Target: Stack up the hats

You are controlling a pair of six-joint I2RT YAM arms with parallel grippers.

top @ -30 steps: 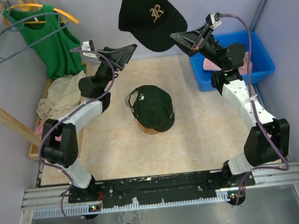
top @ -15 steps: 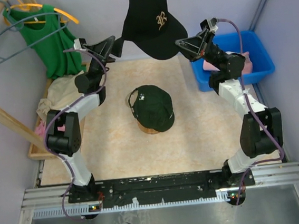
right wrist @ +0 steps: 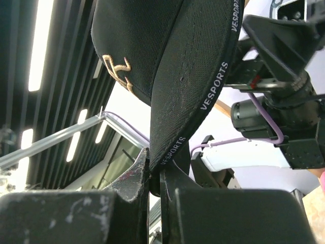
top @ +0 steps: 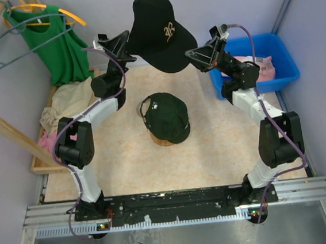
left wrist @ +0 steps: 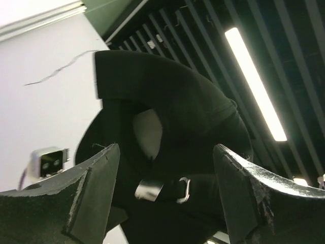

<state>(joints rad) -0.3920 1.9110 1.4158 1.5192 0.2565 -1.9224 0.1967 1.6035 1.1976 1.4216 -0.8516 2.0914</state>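
Observation:
A black hat with a gold emblem (top: 160, 30) hangs high over the back of the table. My right gripper (top: 193, 54) is shut on its brim (right wrist: 189, 96), which is pinched between the right gripper's (right wrist: 155, 165) fingers. My left gripper (top: 122, 43) stands open at the hat's rear. In the left wrist view the black hat's strap and buckle (left wrist: 163, 189) show beyond the left gripper's (left wrist: 165, 157) spread fingers, apart from them. On the table a dark green hat (top: 165, 116) sits on top of a round tan stand (top: 162, 140).
A blue bin (top: 280, 76) with something pink (top: 264, 66) in it stands at the back right. A green top (top: 54, 43) hangs on a hanger at the back left. A wooden tray (top: 37, 163) on the left holds a cream cloth (top: 66, 105) and a pink cloth (top: 48, 141).
My left gripper has opened wider and drawn back to the left of the black hat. My right gripper has carried the hat a little toward the front, and the hat has turned.

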